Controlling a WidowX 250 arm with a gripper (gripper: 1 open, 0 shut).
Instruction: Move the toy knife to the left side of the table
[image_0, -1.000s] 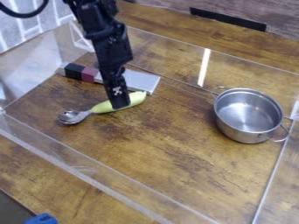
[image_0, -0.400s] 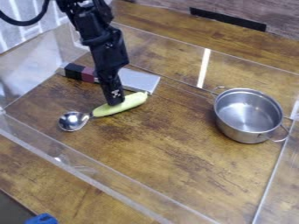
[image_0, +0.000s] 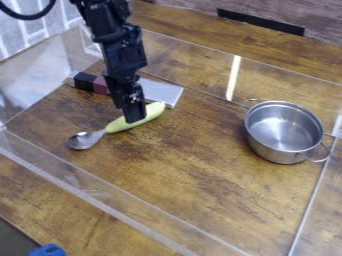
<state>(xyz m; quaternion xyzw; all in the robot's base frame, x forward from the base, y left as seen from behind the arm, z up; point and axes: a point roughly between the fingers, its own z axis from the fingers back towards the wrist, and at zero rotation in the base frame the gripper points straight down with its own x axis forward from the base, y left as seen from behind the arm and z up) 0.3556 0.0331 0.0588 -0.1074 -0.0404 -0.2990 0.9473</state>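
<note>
The spoon (image_0: 151, 113) lies on the left half of the dark wood table (image_0: 201, 180), its pale yellow-green handle pointing back right and its small silver rounded end (image_0: 84, 140) front left. My gripper (image_0: 130, 115) points almost straight down over the middle of the handle. Its black fingers (image_0: 119, 106) stand apart on either side of the handle, so it looks open. Whether the fingertips touch the handle is hidden by the fingers themselves.
A flat grey slab (image_0: 163, 92) with a dark maroon end (image_0: 91, 82) lies just behind the gripper. A steel pot (image_0: 283, 131) stands at the right. Low clear acrylic walls (image_0: 80, 178) border the tabletop.
The spoon has swung a little: its silver end slid toward the front edge while the handle stayed under the gripper. The fingers look wider apart now than a second ago.
</note>
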